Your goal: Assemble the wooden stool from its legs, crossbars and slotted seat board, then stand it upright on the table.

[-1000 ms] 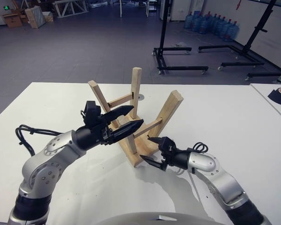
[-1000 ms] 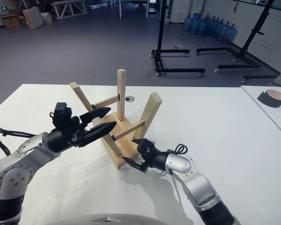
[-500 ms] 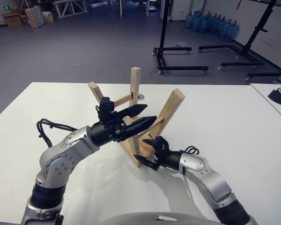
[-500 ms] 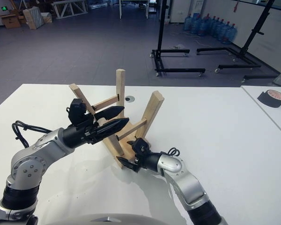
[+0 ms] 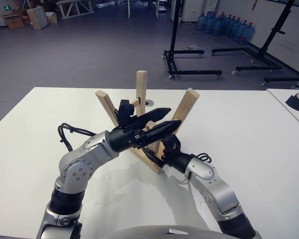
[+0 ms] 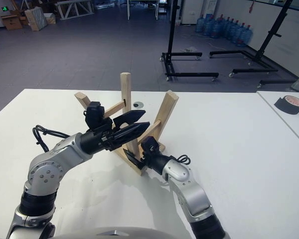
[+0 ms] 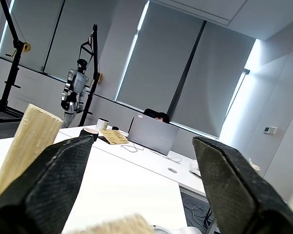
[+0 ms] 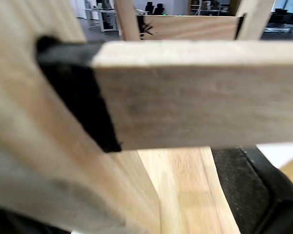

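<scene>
Left arm point(image 5: 84, 159): elbow bent, forearm stretched forward. Left tool point(image 5: 173, 116): raised, fingers spread wide apart. Right arm point(image 5: 213, 181): forearm angled inward to the left. Right tool point(image 6: 133, 160): held low.

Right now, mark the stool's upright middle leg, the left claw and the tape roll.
upright middle leg point(image 5: 141, 84): left eye view, upper part of its front face.
left claw point(image 5: 173, 116): left eye view, midway between its fingertips.
tape roll point(image 6: 284, 106): right eye view, black outer wall.

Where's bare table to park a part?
Bare: the table along its left edge, and the wide stretch right of the stool. Crowded: the centre, where left pincer and right pincer sit at the stool, arms behind them.
</scene>
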You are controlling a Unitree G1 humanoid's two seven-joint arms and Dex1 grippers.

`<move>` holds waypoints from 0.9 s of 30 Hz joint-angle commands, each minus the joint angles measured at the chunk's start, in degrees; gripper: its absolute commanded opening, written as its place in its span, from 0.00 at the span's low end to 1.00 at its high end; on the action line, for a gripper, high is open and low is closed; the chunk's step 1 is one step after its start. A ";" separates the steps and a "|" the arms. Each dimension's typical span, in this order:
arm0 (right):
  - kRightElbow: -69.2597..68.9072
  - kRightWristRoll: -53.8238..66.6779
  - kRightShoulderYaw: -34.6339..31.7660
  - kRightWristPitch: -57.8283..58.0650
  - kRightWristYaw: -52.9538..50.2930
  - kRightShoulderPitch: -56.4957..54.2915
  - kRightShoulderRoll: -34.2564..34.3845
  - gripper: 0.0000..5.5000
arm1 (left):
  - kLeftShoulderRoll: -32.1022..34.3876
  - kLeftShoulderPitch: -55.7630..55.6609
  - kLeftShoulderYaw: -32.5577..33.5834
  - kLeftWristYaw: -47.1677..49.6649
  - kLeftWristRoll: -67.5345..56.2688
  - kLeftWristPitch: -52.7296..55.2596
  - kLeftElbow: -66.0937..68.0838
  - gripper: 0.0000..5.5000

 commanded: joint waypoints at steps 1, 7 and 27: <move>1.96 -0.56 -5.65 -2.09 0.41 1.59 -4.13 0.70 | 1.43 0.47 3.11 -0.45 -0.02 -0.79 -0.76 0.68; 6.13 -0.59 -9.30 -4.31 1.87 -1.38 -6.61 0.70 | 2.01 1.75 5.15 -0.98 0.61 -1.91 -1.51 0.68; 22.04 4.10 -12.97 -12.71 23.18 -9.27 -15.69 0.70 | 6.91 7.36 9.27 -10.87 -1.18 -6.50 -3.23 0.68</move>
